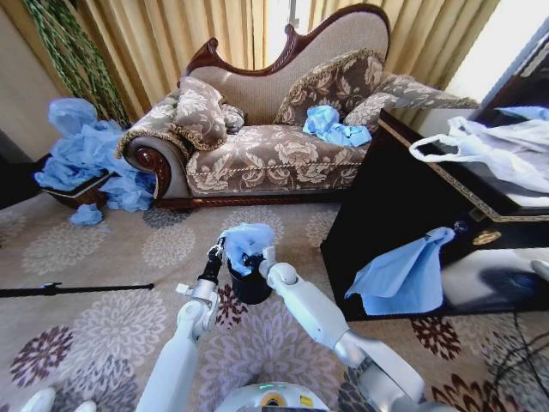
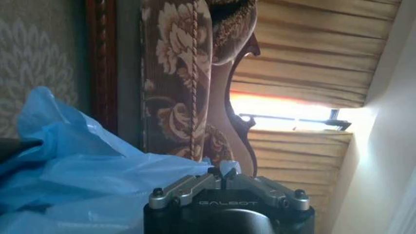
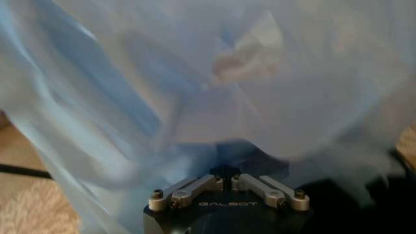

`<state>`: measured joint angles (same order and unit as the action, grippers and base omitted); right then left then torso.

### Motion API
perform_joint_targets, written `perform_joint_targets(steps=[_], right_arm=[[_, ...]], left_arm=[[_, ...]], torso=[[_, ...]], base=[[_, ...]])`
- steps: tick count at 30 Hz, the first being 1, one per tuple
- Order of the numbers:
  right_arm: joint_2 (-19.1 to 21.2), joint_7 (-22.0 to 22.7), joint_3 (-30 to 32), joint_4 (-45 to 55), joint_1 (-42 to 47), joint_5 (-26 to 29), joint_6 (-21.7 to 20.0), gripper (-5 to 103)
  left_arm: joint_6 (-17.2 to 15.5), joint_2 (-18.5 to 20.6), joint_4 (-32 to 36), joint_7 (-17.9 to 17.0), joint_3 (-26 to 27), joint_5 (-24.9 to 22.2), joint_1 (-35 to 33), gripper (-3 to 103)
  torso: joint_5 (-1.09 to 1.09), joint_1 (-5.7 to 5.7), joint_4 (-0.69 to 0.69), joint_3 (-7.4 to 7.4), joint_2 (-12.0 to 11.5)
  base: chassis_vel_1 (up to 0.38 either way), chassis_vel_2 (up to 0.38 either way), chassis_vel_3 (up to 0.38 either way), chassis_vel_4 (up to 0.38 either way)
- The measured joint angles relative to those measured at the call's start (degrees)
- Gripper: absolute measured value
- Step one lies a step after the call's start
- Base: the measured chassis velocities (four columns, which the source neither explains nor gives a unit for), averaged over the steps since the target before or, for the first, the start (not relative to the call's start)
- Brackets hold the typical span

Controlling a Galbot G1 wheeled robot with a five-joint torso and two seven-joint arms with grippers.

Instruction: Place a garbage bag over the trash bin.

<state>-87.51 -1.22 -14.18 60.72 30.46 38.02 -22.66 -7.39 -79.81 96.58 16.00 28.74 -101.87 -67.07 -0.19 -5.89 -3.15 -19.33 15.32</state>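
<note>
**A:** Start at the hands. What can you make out?

**B:** The left hand (image 1: 218, 250) is at the near-left edge of the garbage bag (image 1: 246, 239), right against the film. In the left wrist view its fingers (image 2: 227, 170) are pressed together at the tips with a sliver of blue film caught between them. The right hand (image 1: 264, 257) is at the bag's right side, above the trash bin (image 1: 250, 285). In the right wrist view the film drapes across the fingers, and they are closed.

**A:** And the bag itself?

**B:** Thin, light blue, crumpled, bunched up in a puffy mound on top of the bin. It covers the rim, so how far it reaches down the sides is hard to say. In the right wrist view it is translucent and blurred, with pale shapes showing through.

**A:** The bin?

**B:** Small, black, round, standing on the patterned carpet (image 1: 103, 292) between the two arms. Only its lower wall shows below the bag.

**A:** Further out?

**B:** A floral sofa (image 1: 257, 154) behind, with another blue bag (image 1: 333, 127) on its seat. A heap of blue bags (image 1: 86, 159) lies by its left armrest. To the right, a dark counter (image 1: 403, 193) carries a white plastic bag (image 1: 489, 150), and a blue bag (image 1: 403, 275) hangs at its front.
</note>
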Motion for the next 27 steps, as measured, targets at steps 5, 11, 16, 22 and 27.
perform_joint_targets(steps=[5, 11, 16, 22, 27], right_arm=[[2.1, 1.3, -0.2, 4.3, 1.0, 0.7, -3.2, 0], [6.0, 5.7, 0.4, 16.3, 3.2, 0.7, -3.4, -2], [10.0, 9.4, -0.2, 23.9, 5.4, 0.9, -3.4, 5], [15.1, 11.2, -0.4, 30.6, 8.7, 1.0, -2.9, 22], [19.7, 11.8, 1.5, 38.3, 13.5, -2.2, -0.9, 44]], left_arm=[[-0.1, 0.4, 0.6, 0.0, 0.0, -0.3, 0.0, 0], [-0.3, 0.7, 1.5, 0.0, -0.3, -0.4, 0.2, 0], [-0.3, 1.3, 3.2, -1.0, -0.7, 0.0, 0.8, 0], [-0.1, 1.9, 4.2, -2.2, -0.9, 0.1, 2.0, 0], [0.2, 1.7, 4.8, -2.9, -1.1, 0.1, 2.5, 0]], torso=[[0.00, 0.00, -0.03, 0.00, 0.0], [0.00, 0.00, -0.01, 0.00, 0.0], [0.01, 0.00, -0.02, 0.00, 0.0], [0.00, 0.00, -0.03, 0.00, 0.0], [0.01, 0.00, -0.02, 0.00, 0.0]], base=[[0.000, 0.000, 0.000, 0.000], [0.000, 0.000, 0.000, 0.000], [0.000, 0.000, 0.000, 0.000], [0.000, 0.000, 0.000, 0.000], [0.000, 0.000, 0.000, 0.000]])
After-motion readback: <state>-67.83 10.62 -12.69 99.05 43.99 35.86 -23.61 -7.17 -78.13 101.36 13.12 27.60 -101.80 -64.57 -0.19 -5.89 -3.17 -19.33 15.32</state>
